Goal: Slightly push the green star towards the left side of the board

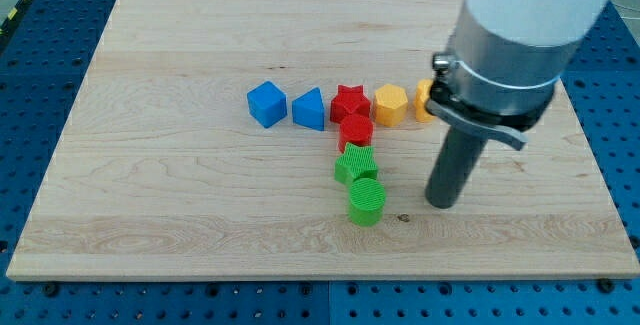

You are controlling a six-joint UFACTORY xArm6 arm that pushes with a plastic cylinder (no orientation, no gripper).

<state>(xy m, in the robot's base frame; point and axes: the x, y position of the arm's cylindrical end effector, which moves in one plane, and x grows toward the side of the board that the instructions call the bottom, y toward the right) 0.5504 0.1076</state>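
The green star (355,164) lies near the board's middle, just below a red block (356,131) and just above a green cylinder (366,203), touching both. My tip (442,204) rests on the board to the right of the green cylinder and lower right of the green star, a clear gap apart from both.
A row across the middle holds a blue cube (267,104), a blue triangular block (309,110), a red star (349,101), a yellow hexagon (390,105) and another yellow block (425,98), partly hidden by the arm. The wooden board (150,195) lies on a blue perforated table.
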